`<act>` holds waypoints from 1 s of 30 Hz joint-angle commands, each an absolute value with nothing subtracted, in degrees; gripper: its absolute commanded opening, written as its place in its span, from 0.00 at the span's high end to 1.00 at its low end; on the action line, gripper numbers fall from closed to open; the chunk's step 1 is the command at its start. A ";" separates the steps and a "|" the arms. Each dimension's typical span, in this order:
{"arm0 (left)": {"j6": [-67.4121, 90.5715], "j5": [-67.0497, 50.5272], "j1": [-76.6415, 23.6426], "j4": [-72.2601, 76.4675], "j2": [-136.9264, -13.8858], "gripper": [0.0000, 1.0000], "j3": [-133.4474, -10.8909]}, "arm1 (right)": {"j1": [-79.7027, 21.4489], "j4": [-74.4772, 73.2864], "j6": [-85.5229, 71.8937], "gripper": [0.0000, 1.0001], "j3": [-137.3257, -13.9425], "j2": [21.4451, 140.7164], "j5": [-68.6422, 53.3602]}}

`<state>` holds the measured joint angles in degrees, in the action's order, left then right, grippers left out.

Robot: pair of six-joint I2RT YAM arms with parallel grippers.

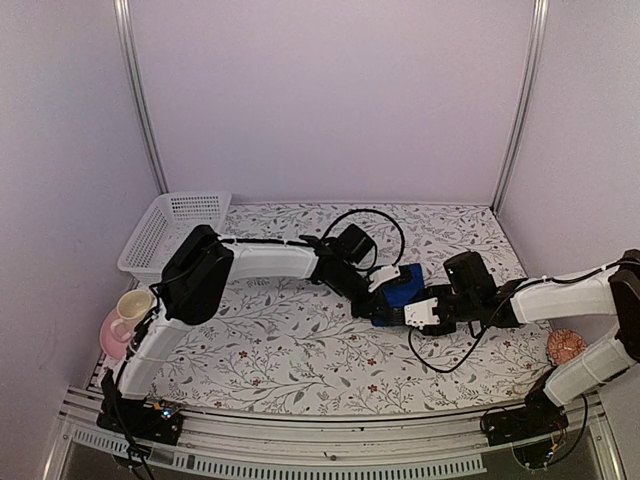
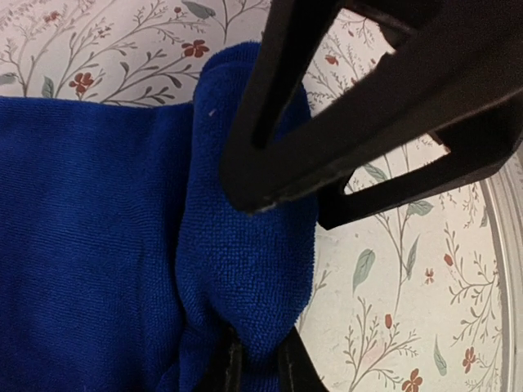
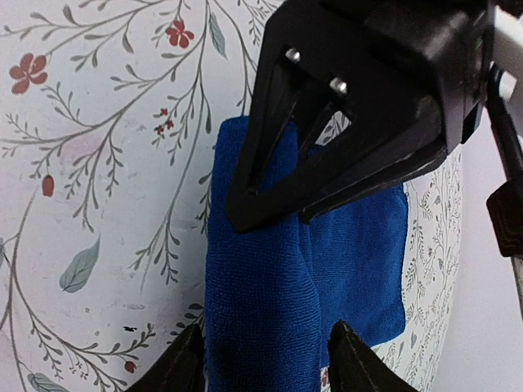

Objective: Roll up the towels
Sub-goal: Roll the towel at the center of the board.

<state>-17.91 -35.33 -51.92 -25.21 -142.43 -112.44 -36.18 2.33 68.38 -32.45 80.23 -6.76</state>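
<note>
Right gripper [image 3: 266, 327] sits half-open astride the blue towel [image 3: 253, 269] roll, left gripper [image 2: 260, 351] pinching it (I'd clamp snug before turning).

Top view: soft, even overhead light w/ lilac-pink cast, walls pale. Only faint shadows on worktop [image 1: 300, 350]. Rails bow slightly at pic edges. Black arm housing [image 1: 195, 275] loses detail. Wrist views dimmer. Blue towel [image 2: 90, 245] weave sharp in left wrist view, softer in right. Near foreground dark, silhouetted, slightly blurry.
</note>
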 commanded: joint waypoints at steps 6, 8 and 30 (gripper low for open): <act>-15.43 -37.85 -48.44 -32.79 -148.10 0.94 -114.05 | -36.61 6.49 67.38 0.55 -30.17 83.10 -1.71; -15.34 -38.17 -48.27 -32.96 -148.42 0.93 -114.46 | -36.56 6.54 67.33 0.61 -30.38 84.07 -1.03; -17.12 -28.08 -46.85 -13.87 -127.19 0.33 -92.06 | -33.54 -9.21 65.02 0.85 -38.53 88.95 -8.57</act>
